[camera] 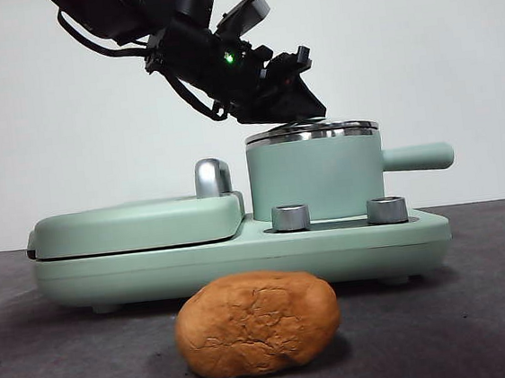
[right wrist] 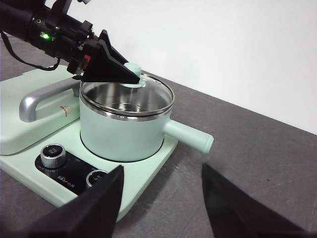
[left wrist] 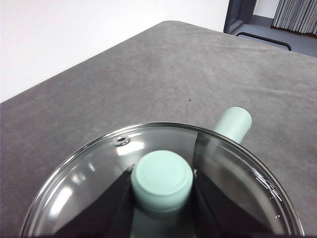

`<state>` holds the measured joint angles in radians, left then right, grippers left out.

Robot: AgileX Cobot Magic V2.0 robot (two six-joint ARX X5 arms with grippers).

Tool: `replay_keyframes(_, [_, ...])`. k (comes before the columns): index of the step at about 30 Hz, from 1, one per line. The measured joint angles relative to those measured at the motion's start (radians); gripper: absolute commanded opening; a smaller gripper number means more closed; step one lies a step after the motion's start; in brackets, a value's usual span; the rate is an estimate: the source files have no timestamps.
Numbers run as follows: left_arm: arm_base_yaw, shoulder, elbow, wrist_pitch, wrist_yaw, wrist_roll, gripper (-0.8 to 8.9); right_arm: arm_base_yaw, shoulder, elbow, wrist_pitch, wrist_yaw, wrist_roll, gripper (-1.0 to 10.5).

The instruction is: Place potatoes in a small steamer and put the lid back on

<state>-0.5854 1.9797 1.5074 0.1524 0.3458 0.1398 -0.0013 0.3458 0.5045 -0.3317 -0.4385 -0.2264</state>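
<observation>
Mint-green plastic covers the long cooker base [camera: 241, 253], which spans the grey table [camera: 55, 372]. At its left lies the flat mint-green griddle cover [camera: 134, 224] with a curved steel handle [camera: 212, 177]. Two steel dials [camera: 291, 217] sit along the front edge; small white print beside them in the right wrist view is too fine to read.

The small mint-green cylindrical steamer pot [camera: 316, 178] stands on the right half of the base, its straight side handle [camera: 416, 157] pointing level to the right. The round glass lid [right wrist: 148, 87] with a steel rim rests on the pot's rim. The left gripper [left wrist: 162, 184], reaching down from the upper left, is clamped on the lid's mint-green knob [left wrist: 162, 179], one black jaw on each side.

The large oval orange-brown potato [camera: 258, 323] lies on the table in front of the base, long axis running left to right, well below and apart from that gripper.

The right gripper [right wrist: 161, 198] hangs spread apart, well away from the pot's handle, holding nothing.
</observation>
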Motion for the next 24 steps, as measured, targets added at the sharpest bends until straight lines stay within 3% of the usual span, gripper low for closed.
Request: replay_keyframes(24, [-0.021, -0.084, 0.0, -0.037, -0.029, 0.086, 0.11, 0.006, 0.0, 0.0, 0.0, 0.0, 0.0, 2.5])
